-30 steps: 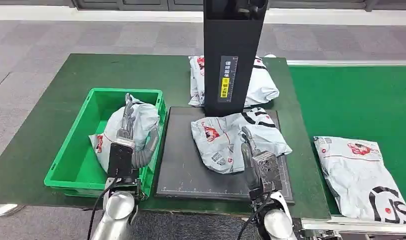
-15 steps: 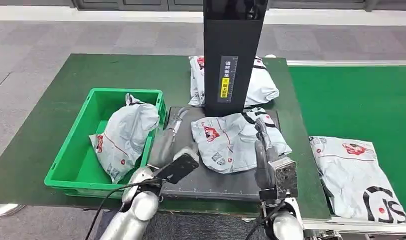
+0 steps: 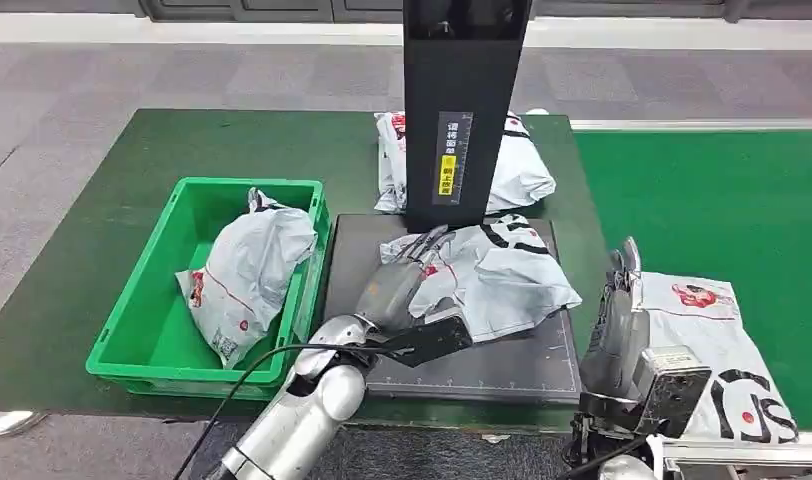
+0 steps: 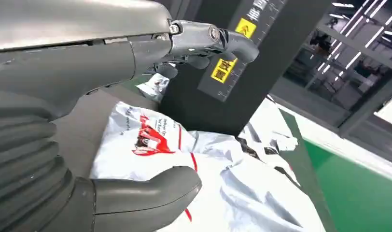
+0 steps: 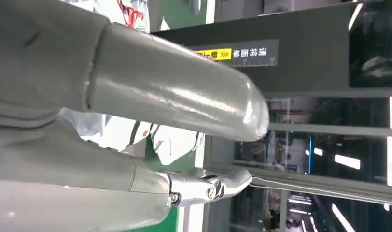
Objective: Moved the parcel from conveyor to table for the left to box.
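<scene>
Two hands are seen released: the left hand [image 3: 400, 283] is spread over the parcel [image 3: 497, 275] on the dark pad [image 3: 502, 365], the right hand [image 3: 620, 300] held well apart, over the conveyor [image 3: 722, 200].

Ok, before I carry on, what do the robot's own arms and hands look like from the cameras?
Both arms are smooth silver tubes. The left hand is grey with darker fingers, a black block at its wrist and a black cable trailing down the forearm. The right hand is also grey, behind a boxy silver and black wrist module. Up close, the left wrist view shows a grey ribbed cover, a thick grey thumb and shiny metal finger links.
</scene>
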You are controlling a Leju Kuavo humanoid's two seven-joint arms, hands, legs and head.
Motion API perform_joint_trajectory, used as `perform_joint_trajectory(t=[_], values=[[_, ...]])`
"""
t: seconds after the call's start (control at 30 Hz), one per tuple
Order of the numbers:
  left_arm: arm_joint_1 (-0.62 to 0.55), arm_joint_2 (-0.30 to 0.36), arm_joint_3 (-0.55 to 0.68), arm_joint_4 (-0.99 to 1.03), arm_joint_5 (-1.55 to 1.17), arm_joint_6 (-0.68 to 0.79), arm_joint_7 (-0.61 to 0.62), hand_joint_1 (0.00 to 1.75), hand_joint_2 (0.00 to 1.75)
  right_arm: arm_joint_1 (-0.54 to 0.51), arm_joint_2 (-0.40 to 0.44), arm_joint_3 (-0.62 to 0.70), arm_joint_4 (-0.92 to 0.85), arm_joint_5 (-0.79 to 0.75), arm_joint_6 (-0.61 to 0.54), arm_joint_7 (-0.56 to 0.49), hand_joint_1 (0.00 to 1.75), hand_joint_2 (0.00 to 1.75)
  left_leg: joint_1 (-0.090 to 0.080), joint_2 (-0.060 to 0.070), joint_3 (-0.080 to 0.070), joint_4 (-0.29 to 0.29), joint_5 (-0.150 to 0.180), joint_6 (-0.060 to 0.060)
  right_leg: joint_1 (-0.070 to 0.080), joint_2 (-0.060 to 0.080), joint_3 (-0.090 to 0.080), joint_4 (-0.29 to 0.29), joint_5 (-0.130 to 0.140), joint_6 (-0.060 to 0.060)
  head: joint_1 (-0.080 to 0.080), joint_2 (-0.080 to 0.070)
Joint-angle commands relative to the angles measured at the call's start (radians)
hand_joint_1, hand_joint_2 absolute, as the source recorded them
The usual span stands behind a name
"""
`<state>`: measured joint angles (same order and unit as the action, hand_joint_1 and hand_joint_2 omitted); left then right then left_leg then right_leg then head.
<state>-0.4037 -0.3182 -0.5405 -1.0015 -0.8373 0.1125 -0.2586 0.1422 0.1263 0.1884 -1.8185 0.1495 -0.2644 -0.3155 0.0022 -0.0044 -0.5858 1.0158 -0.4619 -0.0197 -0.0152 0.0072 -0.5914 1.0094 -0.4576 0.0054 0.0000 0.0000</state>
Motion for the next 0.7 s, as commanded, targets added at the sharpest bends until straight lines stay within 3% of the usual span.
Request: perform_joint_trajectory(t=[0.03, 0.2, 0.47, 0.7], values=[[-0.223, -0.031, -0.122, 0.350, -0.011, -0.027, 0.056, 0.00, 1.75, 0.040, -0.007, -0.089, -0.093, 0.019, -0.007, -0.016, 0.00, 0.00, 0.001, -0.008, 0.000, 0.000, 0.002, 0.000, 0.001, -0.008, 0.003, -0.001, -0.001, 0.000, 0.000, 0.000], [-0.316, -0.031, -0.244, 0.485, 0.045, -0.011, 0.129, 0.00, 1.75, 0.016, 0.021, -0.098, -0.089, 0.032, 0.016, -0.013, 0.00, 0.00, 0.001, -0.002, 0.002, -0.002, 0.001, 0.001, 0.001, -0.004, 0.004, -0.003, 0.001, 0.000, 0.000, 0.000], [-0.401, -0.031, -0.439, 0.674, 0.041, -0.126, 0.300, 0.00, 1.75, -0.047, 0.024, -0.062, -0.021, 0.026, 0.051, -0.014, 0.00, 0.00, 0.001, 0.000, 0.002, -0.001, 0.001, 0.000, 0.001, -0.001, 0.003, -0.001, 0.001, 0.000, 0.000, 0.000], [-0.399, 0.004, -0.446, 0.783, -0.006, -0.231, 0.383, 0.00, 1.75, -0.113, 0.035, -0.044, 0.058, 0.019, 0.076, -0.017, 0.00, 0.00, 0.001, 0.004, 0.004, -0.003, 0.001, 0.000, 0.001, 0.003, 0.004, -0.003, 0.002, -0.001, 0.000, 0.000]])
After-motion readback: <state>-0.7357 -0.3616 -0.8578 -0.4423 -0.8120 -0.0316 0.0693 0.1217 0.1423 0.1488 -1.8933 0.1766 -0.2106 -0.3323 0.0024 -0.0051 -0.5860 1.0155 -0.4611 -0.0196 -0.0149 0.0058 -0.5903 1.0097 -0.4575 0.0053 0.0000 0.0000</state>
